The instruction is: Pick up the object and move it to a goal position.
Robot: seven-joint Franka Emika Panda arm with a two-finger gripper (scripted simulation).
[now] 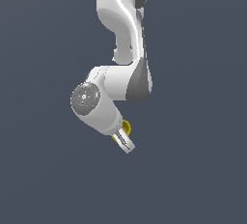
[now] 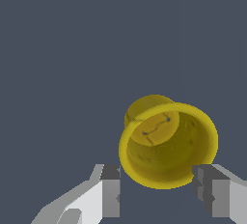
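Not gripping: the white two-fingered tool [image 2: 157, 191] at the end of the white-and-grey robot arm [image 1: 123, 80] has its fingers [image 2: 110, 191] open short of the small yellow cup-shaped container [image 2: 166, 143], w/ the rim partly behind the right dark pad. Wrist view shows the cup's open mouth facing the camera, inside bottom visible w/ a faint dark line mark on it. One pad only passes in front of the rim edge; the other appears just beside the rim. So the tool is wide open, not holding the cup.

Exterior view: arm bent down, wrist tilted, tool [image 1: 124, 142] angled downward. Only slivers of yellow cup [image 1: 127, 126] peek out beside the fingers; the rest is hidden behind the tool. Background is flat dark blue-grey all around; can't tell whether the cup rests on anything.
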